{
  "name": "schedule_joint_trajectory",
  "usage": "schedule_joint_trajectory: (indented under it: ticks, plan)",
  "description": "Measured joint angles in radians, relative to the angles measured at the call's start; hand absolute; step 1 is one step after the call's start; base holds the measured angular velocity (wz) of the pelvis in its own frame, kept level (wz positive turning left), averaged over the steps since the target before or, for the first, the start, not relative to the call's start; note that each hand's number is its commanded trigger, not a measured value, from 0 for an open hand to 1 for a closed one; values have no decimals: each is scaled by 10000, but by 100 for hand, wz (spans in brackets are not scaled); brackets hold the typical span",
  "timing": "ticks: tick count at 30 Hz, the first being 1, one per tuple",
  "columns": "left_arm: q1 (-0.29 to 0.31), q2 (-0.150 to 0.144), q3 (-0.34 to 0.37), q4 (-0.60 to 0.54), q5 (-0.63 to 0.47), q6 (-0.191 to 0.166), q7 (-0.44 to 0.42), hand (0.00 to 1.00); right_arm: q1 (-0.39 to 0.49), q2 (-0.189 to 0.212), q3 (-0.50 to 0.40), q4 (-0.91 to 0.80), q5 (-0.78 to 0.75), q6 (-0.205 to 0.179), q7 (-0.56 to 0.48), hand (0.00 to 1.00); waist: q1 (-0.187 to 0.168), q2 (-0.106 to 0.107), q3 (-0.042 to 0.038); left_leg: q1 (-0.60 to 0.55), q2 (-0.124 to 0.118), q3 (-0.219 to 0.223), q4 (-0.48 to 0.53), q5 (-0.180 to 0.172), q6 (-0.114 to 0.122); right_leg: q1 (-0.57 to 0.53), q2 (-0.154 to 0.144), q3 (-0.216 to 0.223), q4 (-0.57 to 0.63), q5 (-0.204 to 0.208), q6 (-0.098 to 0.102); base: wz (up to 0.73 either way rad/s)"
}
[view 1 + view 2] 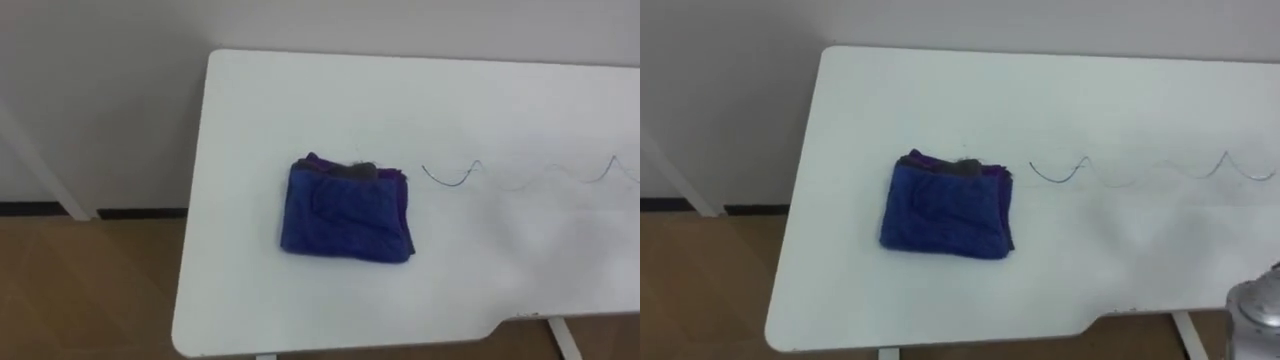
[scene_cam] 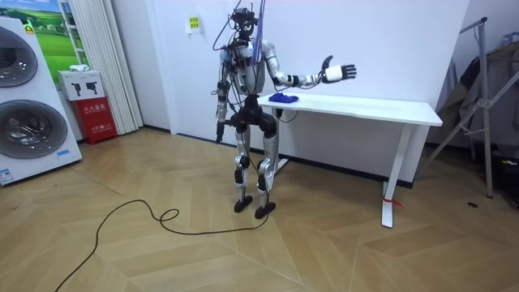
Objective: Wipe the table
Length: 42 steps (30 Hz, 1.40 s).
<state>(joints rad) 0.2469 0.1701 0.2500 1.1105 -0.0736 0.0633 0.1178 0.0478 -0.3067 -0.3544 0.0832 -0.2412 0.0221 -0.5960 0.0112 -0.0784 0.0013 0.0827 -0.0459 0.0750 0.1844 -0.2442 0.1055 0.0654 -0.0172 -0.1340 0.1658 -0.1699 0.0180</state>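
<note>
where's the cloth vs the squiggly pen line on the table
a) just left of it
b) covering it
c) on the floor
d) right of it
a: the folded cloth lies on the table, and the line starts just past its right edge, uncovered.

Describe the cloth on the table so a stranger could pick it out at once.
A long white table stands against a pale wall. Near its left end, as the robot sees it, lies a folded cloth. It is deep blue with purple showing at its far edge; to its right runs a thin dark wavy line on the tabletop.
</note>
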Motion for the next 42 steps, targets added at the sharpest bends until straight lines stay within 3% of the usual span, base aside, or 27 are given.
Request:
schedule_joint_trajectory:
  ticks: [3, 5, 10, 14, 17, 24, 30, 36, 40, 42]
  plan:
    - [-31, 1, -28, -32, -4, -99, 17, 0, -44, -5, 386, -609, -1257, -359, 61, 0, 267, -12, -4, 3, 1, -94, 1, 0, 0, 56, -14, -65, 0, 0, 1, 15]
    - [-18, 7, -122, -32, -15, -107, 68, 0, -384, -49, 947, -950, -1651, -371, 76, 0, 485, -51, 19, -7, 3, -113, 3, 0, 0, 31, -18, -59, 7, 0, 1, -2]
    - [-183, 24, -495, 109, 24, -256, 59, 0, -782, -72, 2190, -1983, -3269, -437, 777, 0, 565, -54, 47, -48, 1, -253, 9, 0, 0, 50, -15, -50, 11, 0, 1, 8]
    - [-300, 221, -955, 224, 184, -287, 32, 0, -869, -343, 3346, -3169, -3931, -559, 1611, 0, 754, -148, 46, -104, 10, -256, 18, 1, -3, 48, 2, -86, -8, 0, 0, 0]
    - [-319, 242, -1189, 209, 270, -358, -26, 0, -883, -432, 3974, -3267, -4272, -775, 2198, 0, 874, -201, 21, -102, 5, -266, 30, 1, -3, 58, 11, -67, -9, 0, 0, 1]
    - [-770, 338, -1764, 523, 299, -485, -40, 0, -844, -423, 5809, -3190, -5520, -844, 3391, 0, 1099, -225, 35, -218, -32, -368, 54, 1, -2, 38, -61, -210, -114, 5, -1, 4]
    - [-1025, 363, -1914, 486, 457, -661, -32, 0, -297, -423, 6841, -1340, -6159, -1098, 3822, 0, 1403, -190, 67, -178, -46, -594, 86, 1, -3, 197, -46, -195, -263, 6, -3, 12]
    - [-1048, 373, -2193, 511, 447, -737, -42, 0, 122, -420, 7274, 1106, -6444, -1215, 4019, 0, 1555, 0, 185, -236, -58, -605, 22, 1, -4, 197, -68, -337, -333, 6, -3, 0]
    - [-1038, 395, -2183, 485, 461, -756, -23, 0, 117, -414, 7251, 1259, -6516, -1409, 3845, 0, 1506, 68, 110, -245, -53, -634, 36, 3, -6, 203, -63, -410, -341, 6, -3, 4]
    - [-1026, 393, -2183, 485, 463, -766, -23, 0, 190, -412, 7250, 1432, -6583, -1495, 3665, 0, 1505, 103, 31, -185, -56, -689, 35, 6, -12, 231, -61, -442, -339, 6, -2, 5]
